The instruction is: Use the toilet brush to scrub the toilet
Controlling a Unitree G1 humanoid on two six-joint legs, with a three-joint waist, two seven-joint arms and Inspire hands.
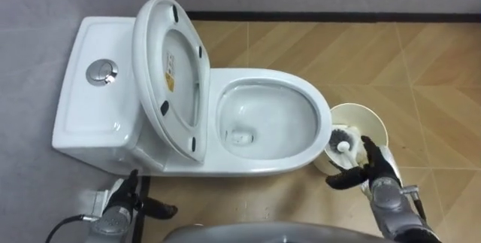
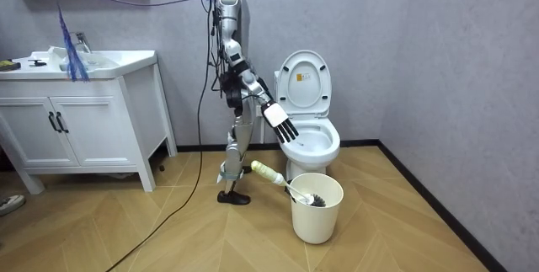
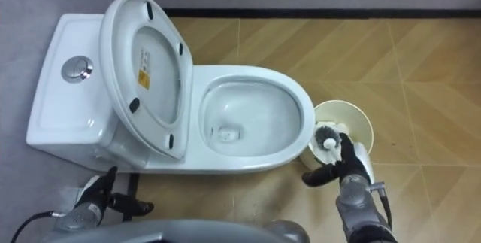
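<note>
- Your right robot hand hangs spread wide and empty above the toilet brush, which leans in the white bucket at four o'clock from the toilet bowl.
- If you close off-centre, the slanted handle may slip and tip the bucket.
- Your left robot hand rests relaxed at seven o'clock.

Toilet: white ceramic, smooth, very glossy.
Lid: white plastic, glossy.
Flush button: shiny metal, like chrome.
Floor: wood planks, smooth, with a soft sheen.
Bucket: cream plastic, matt.
Brush: dark rough bristles, pale smooth plastic handle.
Wall: grey, matt.
</note>
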